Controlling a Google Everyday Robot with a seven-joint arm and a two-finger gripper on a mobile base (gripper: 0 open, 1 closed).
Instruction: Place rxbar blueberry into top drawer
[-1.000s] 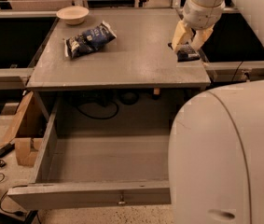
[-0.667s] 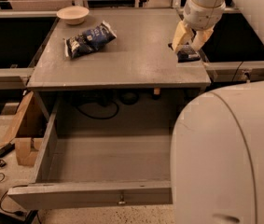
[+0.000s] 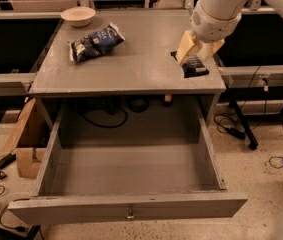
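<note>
The gripper (image 3: 199,58) holds the rxbar blueberry (image 3: 196,69) above the table, near its right edge.

At right edge of table (image 3: 131,69), gripper (image 3: 199,53) holding rxbar blueberry (image 3: 196,68). Below, top drawer (image 3: 131,207) standing open. Chip bag (image 3: 96,41) and bowl (image 3: 78,15) at rear left.

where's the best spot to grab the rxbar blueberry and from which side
The rxbar blueberry needs no new grab from any side: it already hangs in the gripper, above the table. The gripper is shut on it.
</note>
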